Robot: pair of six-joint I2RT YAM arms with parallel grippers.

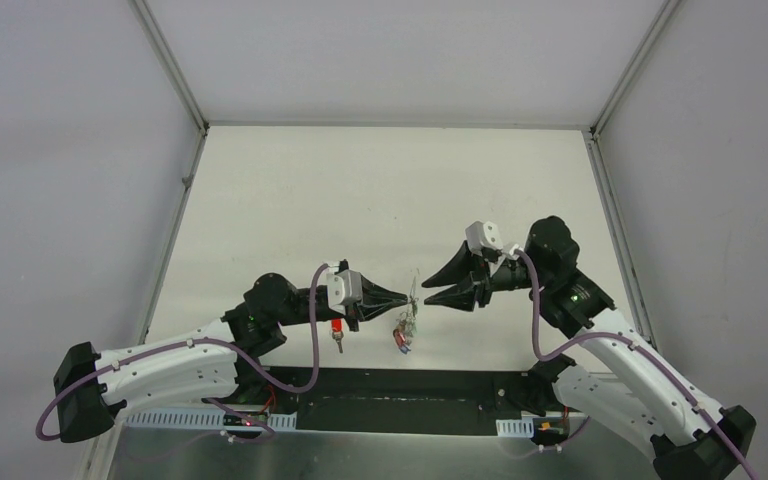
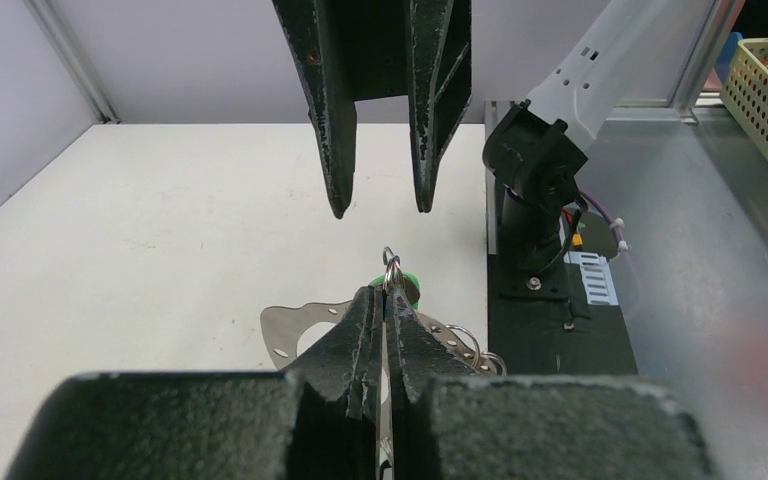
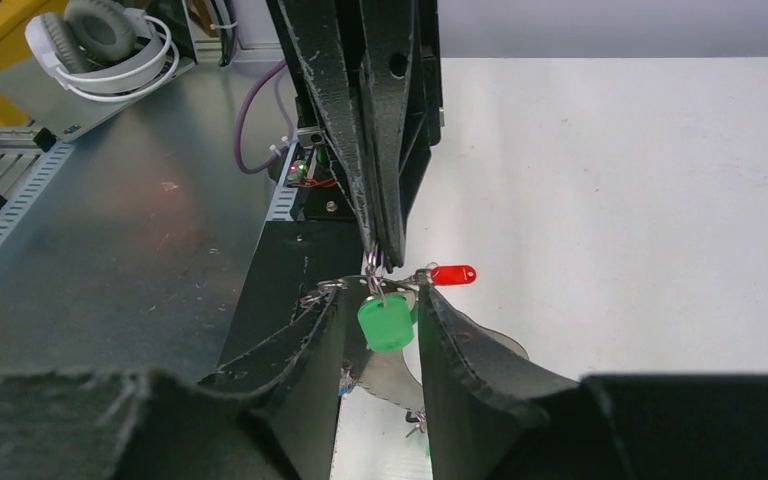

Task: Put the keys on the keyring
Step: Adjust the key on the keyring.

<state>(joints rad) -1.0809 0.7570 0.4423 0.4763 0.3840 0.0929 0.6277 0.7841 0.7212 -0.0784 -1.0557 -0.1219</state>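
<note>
In the right wrist view the right tool (image 3: 386, 293) fills the bottom of the frame with its 2 fingers spread. The green key (image 3: 385, 322) hangs in the gap at the centre, touching neither finger as far as I can tell. Just beyond, coming down from the top centre, the left tool (image 3: 385, 260) is pressed together on the keyring (image 3: 495, 345), the flat grey loop whose edge shows at lower right. Small split rings cluster at its tips. Farther on, right of centre, the red key (image 3: 452, 274) shows against the worktop (image 3: 640, 180); I cannot tell whether it is threaded

The step in hand, I judge, is taking hold of the green key. To do it well, close squarely on the plastic head and not on the small rings, hold the loop motionless with the left tool, then feed slowly so the thin metal neither twists nor slips free
</note>
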